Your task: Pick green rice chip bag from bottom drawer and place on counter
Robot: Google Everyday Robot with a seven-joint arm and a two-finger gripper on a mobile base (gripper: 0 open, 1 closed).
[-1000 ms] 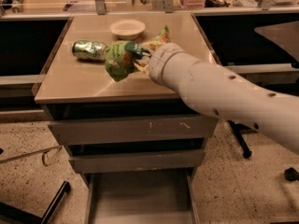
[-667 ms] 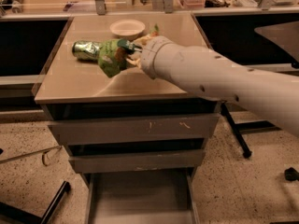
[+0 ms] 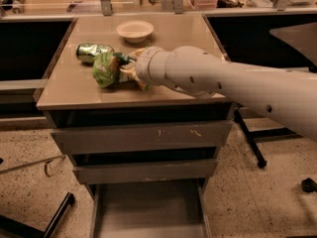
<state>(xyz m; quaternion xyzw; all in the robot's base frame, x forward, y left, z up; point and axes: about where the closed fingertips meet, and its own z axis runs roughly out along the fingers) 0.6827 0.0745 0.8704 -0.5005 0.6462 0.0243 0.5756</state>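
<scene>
Glossy tan counter (image 3: 178, 33), mid-frame: the crinkly light-green chip bag (image 3: 105, 69) lies left of centre against the gripper (image 3: 128, 71) (clamped or loose, can't tell). Bare top runs to the front edge.

Arm (image 3: 237, 83) thick, smooth, off-white, tubular; small dark holes dot its shell. Rounded collar at wrist. Gripper (image 3: 126, 69) pale tan, at the arm's 9 o'clock end.
</scene>
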